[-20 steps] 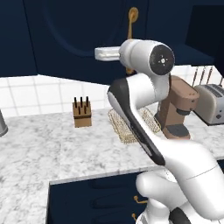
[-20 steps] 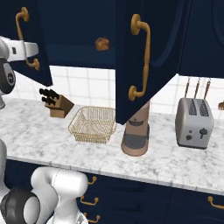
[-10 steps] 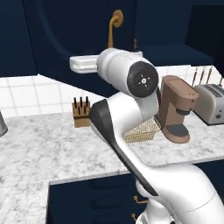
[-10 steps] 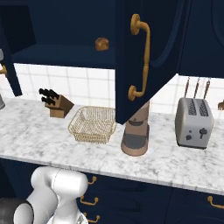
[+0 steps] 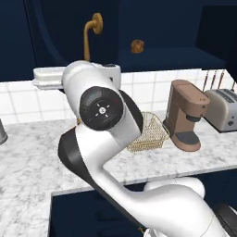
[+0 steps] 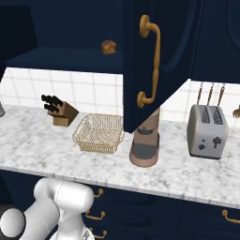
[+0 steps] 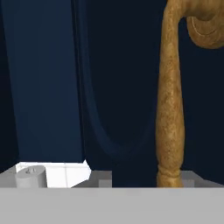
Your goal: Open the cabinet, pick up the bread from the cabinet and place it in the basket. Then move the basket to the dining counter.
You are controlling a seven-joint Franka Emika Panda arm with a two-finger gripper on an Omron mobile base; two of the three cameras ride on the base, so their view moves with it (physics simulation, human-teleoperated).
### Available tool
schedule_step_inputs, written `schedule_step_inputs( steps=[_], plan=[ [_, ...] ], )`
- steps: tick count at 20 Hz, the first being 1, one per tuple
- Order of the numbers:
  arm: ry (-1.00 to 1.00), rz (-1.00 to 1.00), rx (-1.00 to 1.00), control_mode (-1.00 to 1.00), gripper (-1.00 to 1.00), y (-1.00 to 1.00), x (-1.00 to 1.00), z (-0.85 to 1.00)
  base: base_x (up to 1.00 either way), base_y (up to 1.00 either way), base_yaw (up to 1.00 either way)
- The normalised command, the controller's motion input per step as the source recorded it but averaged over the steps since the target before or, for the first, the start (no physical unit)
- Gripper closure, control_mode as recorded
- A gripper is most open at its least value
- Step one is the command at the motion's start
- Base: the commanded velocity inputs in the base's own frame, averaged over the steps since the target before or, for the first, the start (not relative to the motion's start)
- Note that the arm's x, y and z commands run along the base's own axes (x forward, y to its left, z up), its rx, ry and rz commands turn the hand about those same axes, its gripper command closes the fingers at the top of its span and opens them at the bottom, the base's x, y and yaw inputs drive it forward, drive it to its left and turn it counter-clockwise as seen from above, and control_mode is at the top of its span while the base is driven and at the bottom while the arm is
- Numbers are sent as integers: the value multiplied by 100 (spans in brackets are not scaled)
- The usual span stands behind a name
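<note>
The cabinet (image 6: pixel 154 28) stands with both navy doors swung out. On its shelf lies the bread (image 5: pixel 137 46) (image 6: pixel 108 47), a small brown lump. The gold wire basket (image 5: pixel 150 132) (image 6: pixel 99 133) rests on the marble counter below it. My gripper (image 5: pixel 78 74) is at the lower end of the left door's brass handle (image 5: pixel 90 37); its fingers are hidden behind the white hand. In the hand view that handle (image 7: pixel 169 100) rises close up, right of middle, against the navy door panel. The dining counter is out of view.
A brown coffee machine (image 5: pixel 185 115) (image 6: pixel 145 145) stands right of the basket, under the open right door with its handle (image 6: pixel 152 61). A toaster (image 6: pixel 208 131) is farther right, and a knife block (image 6: pixel 61 112) is left of the basket. A grey canister (image 5: pixel 2 132) sits at the far left.
The left door's handle has moved left and a little lower as the door swung wider. My hand went left with it, and the arm has dropped out of the upper right base view.
</note>
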Motion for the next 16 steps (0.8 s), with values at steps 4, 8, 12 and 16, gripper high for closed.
schedule_step_inputs(
  steps=[4,8,12,16],
  plan=[
    [8,11,35,-100,100,93,-63,0,0,0,0],
    [-7,5,38,-100,100,9,-100,26,0,0,0],
    [-21,1,22,-100,100,-13,-100,31,0,0,0],
    [-18,1,17,-100,100,-27,-100,48,0,0,0]
  ],
)
